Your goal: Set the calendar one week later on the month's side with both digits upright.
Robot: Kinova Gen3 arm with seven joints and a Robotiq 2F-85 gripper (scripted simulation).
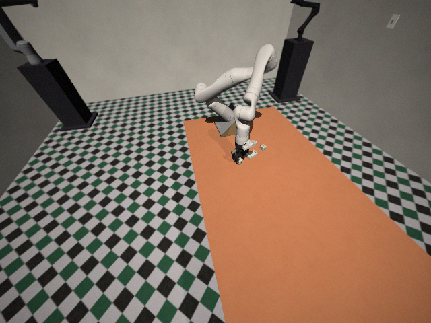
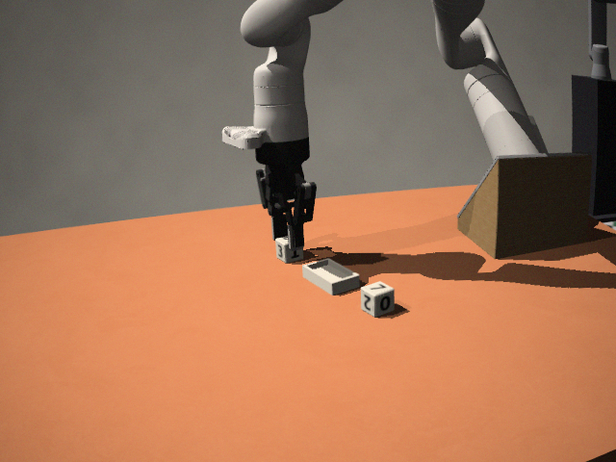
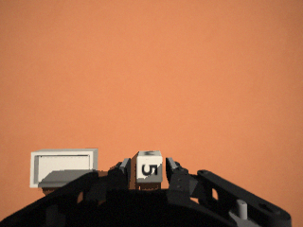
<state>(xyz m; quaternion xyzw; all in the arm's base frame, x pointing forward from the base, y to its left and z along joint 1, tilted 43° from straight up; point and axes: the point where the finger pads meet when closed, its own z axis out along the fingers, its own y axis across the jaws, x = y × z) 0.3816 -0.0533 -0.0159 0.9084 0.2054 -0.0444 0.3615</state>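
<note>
One tray (image 1: pixel 252 155) (image 2: pixel 332 284) (image 3: pixel 64 152) sits without cubes inside.

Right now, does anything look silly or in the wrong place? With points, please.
Yes! Both number blocks sit on the orange table, outside their little tray (image 1: pixel 256 155) (image 2: pixel 318 283) (image 3: pixel 33 170). One (image 2: pixel 281 250) (image 3: pixel 149 170) is between the gripper's fingers, the other (image 1: pixel 262 147) (image 2: pixel 377 299) beyond the tray. Nothing looks broken.

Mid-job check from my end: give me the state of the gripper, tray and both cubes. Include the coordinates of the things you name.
gripper (image 1: pixel 237 158) (image 2: pixel 289 242) (image 3: pixel 148 165): partly open, fingers astride the first cube
first cube (image 1: pixel 240 161) (image 2: pixel 282 252) (image 3: pixel 149 169): flat on table, 5 up
tray (image 1: pixel 252 155) (image 2: pixel 318 280) (image 3: pixel 33 170): flat, upright, empty
second cube (image 1: pixel 262 147) (image 2: pixel 377 299): flat on table, outside tray
</note>
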